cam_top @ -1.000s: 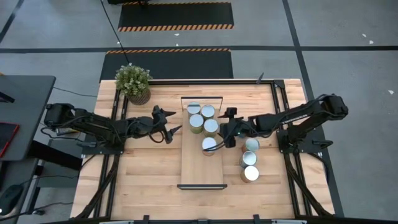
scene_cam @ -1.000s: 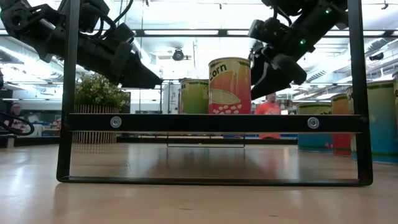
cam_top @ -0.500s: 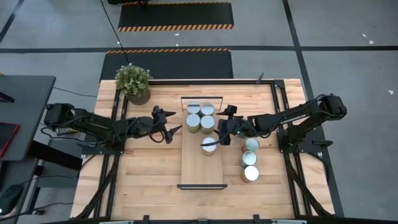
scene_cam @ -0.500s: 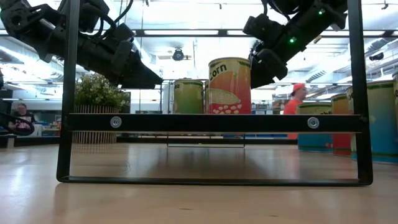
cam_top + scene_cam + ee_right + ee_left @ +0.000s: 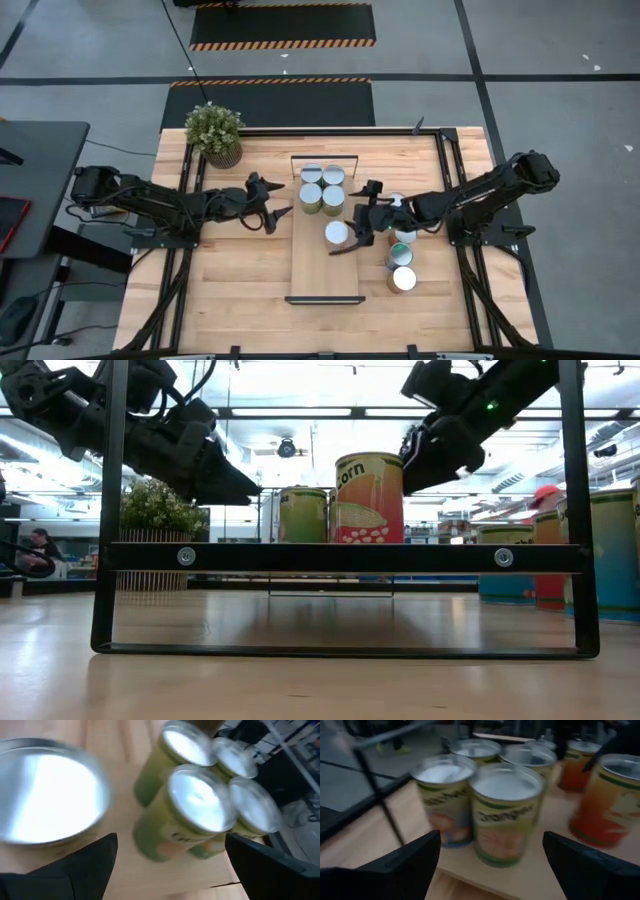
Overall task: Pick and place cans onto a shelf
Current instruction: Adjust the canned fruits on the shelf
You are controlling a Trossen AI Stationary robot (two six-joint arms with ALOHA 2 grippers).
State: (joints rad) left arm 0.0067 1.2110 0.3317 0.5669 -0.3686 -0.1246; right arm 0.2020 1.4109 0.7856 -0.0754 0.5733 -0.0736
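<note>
The shelf (image 5: 325,275) lies in the table's middle. Four cans (image 5: 322,186) stand grouped at its far end. A lone orange-and-yellow corn can (image 5: 337,233) stands on its base near mid-shelf and also shows in the low view (image 5: 368,500). My right gripper (image 5: 355,218) is open just right of and above this can (image 5: 50,790), touching nothing. My left gripper (image 5: 275,212) is open left of the shelf, facing the group (image 5: 507,810). Four cans (image 5: 401,256) stand on the table to the shelf's right.
A potted plant (image 5: 215,132) stands at the far left corner. Dark metal frame rails (image 5: 450,160) run along the table's sides. The shelf's near half is bare wood. A person shows in the room behind (image 5: 545,500).
My right gripper has gone up a little beside the corn can, which stays standing on the shelf. One green can of the far group has slid slightly toward the table's left edge.
</note>
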